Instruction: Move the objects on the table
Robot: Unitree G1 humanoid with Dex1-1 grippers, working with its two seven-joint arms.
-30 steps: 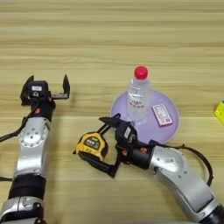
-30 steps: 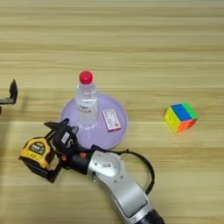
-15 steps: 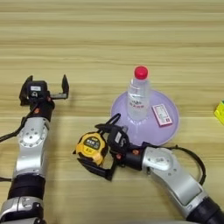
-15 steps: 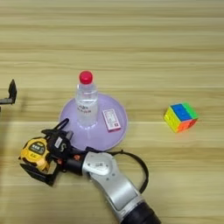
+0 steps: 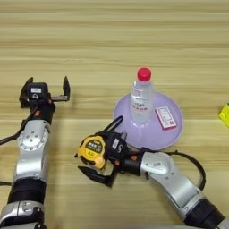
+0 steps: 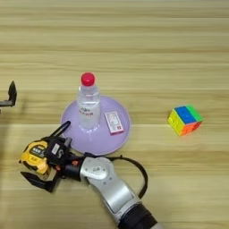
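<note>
At about seven o'clock from the plate, near the table's front edge, the right gripper [image 5: 102, 163] has its two black fingers spread around the yellow-and-black tape measure [image 5: 91, 151], one finger showing above the case toward the plate and the other lying on the wood below it at six o'clock. The jaws look wide and not yet pressed on the case. Over the last second this arm has mainly come down, with the fingers, which already bracketed the tape measure, now low around it; the tape measure itself has hardly shifted. I judge this to be the reach ending and a grasp about to start.

At one o'clock from the gripper stands the clear water bottle [image 5: 141, 99] with its red cap, upright on the lilac plate [image 5: 174, 134], and a small pink-and-white card [image 5: 164, 117] lies on the plate just to its three o'clock side. Neither has moved.

Far out at three o'clock, well apart, the puzzle cube [image 6: 184, 120] sits on the bare wooden table [image 5: 112, 40].

At ten o'clock the left gripper [image 5: 46, 88] is parked as before, fingers wide apart and holding nothing.
</note>
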